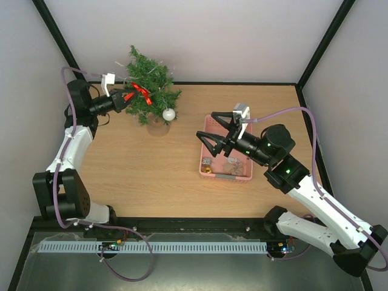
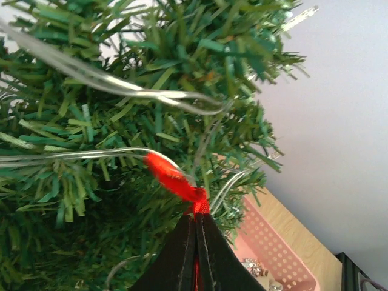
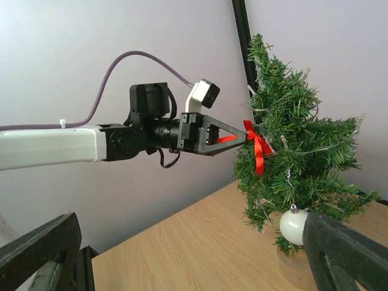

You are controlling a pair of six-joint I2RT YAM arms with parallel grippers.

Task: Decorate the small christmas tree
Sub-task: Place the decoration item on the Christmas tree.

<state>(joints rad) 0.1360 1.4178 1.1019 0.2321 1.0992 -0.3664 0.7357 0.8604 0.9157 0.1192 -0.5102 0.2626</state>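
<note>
The tree stood well apart from the pink basket, to its far left. The left gripper, pinched shut on the red ribbon, looked to need a deeper push among the branches before letting go (a shallow perch would probably slip). The right gripper hung wide open over the basket. The right wrist view and the top external view showed the ribbon's dangling tails.

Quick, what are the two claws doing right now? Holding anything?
Left claw: closed on the red ribbon at the small christmas tree.
Right claw: open, holding nothing.
</note>
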